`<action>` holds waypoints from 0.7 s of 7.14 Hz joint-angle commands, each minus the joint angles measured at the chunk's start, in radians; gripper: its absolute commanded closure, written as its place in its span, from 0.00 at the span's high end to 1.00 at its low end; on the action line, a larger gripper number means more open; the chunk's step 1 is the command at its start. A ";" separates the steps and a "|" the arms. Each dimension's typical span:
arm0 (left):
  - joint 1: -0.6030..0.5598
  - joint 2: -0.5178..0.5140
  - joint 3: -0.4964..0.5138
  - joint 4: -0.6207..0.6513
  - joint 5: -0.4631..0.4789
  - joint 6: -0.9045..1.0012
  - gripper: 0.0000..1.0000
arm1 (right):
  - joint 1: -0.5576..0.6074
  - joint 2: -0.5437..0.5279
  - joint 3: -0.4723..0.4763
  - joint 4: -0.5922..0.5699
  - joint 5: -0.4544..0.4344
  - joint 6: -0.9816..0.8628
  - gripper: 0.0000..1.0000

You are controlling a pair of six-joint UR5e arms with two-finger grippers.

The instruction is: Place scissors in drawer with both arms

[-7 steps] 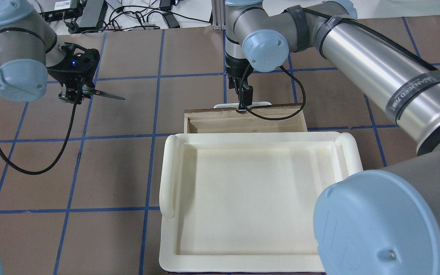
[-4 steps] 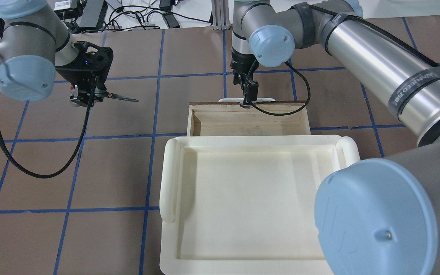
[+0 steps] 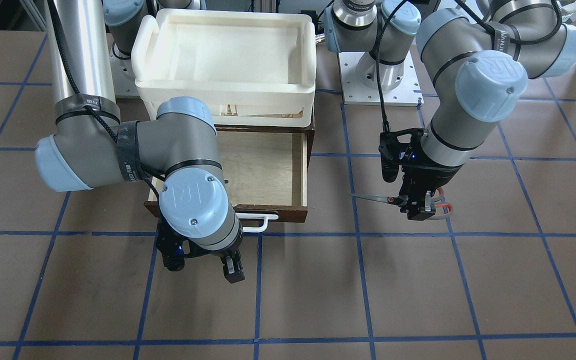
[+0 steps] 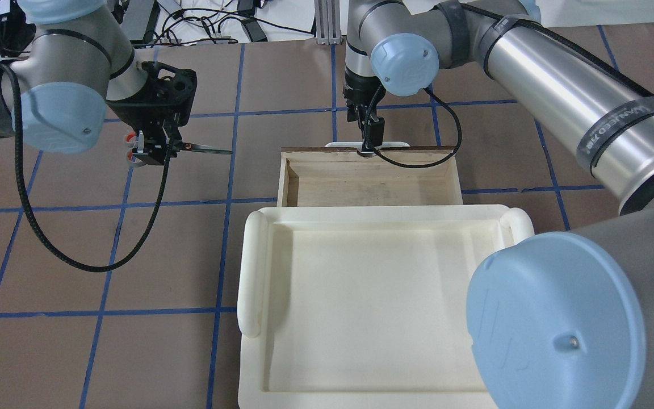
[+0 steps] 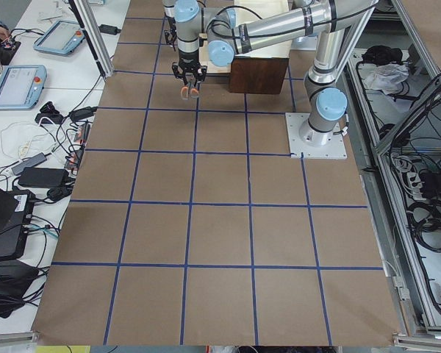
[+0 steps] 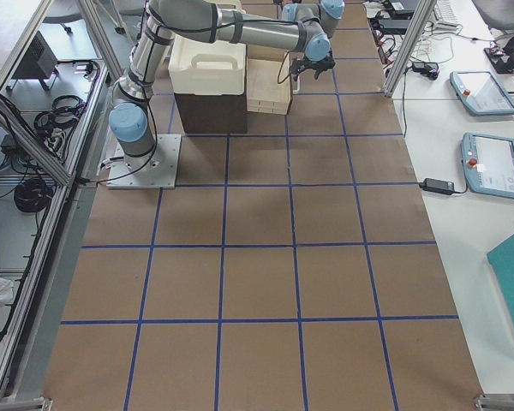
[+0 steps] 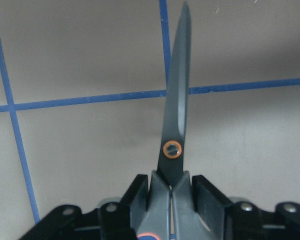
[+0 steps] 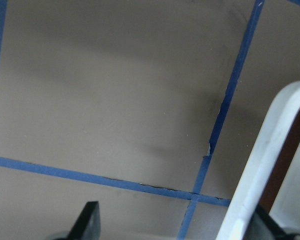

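My left gripper [image 4: 154,150] [image 3: 420,207] [image 7: 171,192] is shut on the scissors [image 4: 205,150] [image 3: 370,198] [image 7: 176,125], gripping near the pivot. It holds them above the table, left of the drawer in the overhead view, with the blades pointing at the drawer. The dark brown drawer [image 4: 361,184] [image 3: 263,170] is pulled out and its pale plywood inside holds nothing. My right gripper [image 4: 368,149] [image 3: 225,265] [image 8: 180,225] is at the drawer's white bar handle [image 3: 258,223] [image 8: 270,160]. Its fingers are spread wide and the handle crosses one finger.
A cream-white plastic tray [image 4: 253,267] [image 3: 223,92] sits on top of the dark cabinet [image 6: 210,111] that holds the drawer. The left arm's black cable [image 4: 77,261] hangs in a loop over the table. Cables and power bricks [image 4: 202,23] lie past the far edge.
The left gripper has carried the scissors to the right, toward the drawer. The drawer has slid further out, with the right gripper at its handle.
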 commanded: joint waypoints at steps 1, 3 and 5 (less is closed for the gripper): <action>-0.005 0.000 0.000 -0.004 0.002 -0.009 0.00 | 0.000 0.008 -0.010 0.001 0.001 0.000 1.00; -0.005 0.000 0.000 -0.006 0.000 -0.009 0.00 | 0.000 0.012 -0.010 0.001 0.001 -0.005 1.00; -0.005 0.000 0.000 -0.006 0.002 -0.009 0.00 | 0.000 -0.018 -0.012 0.016 -0.007 -0.005 1.00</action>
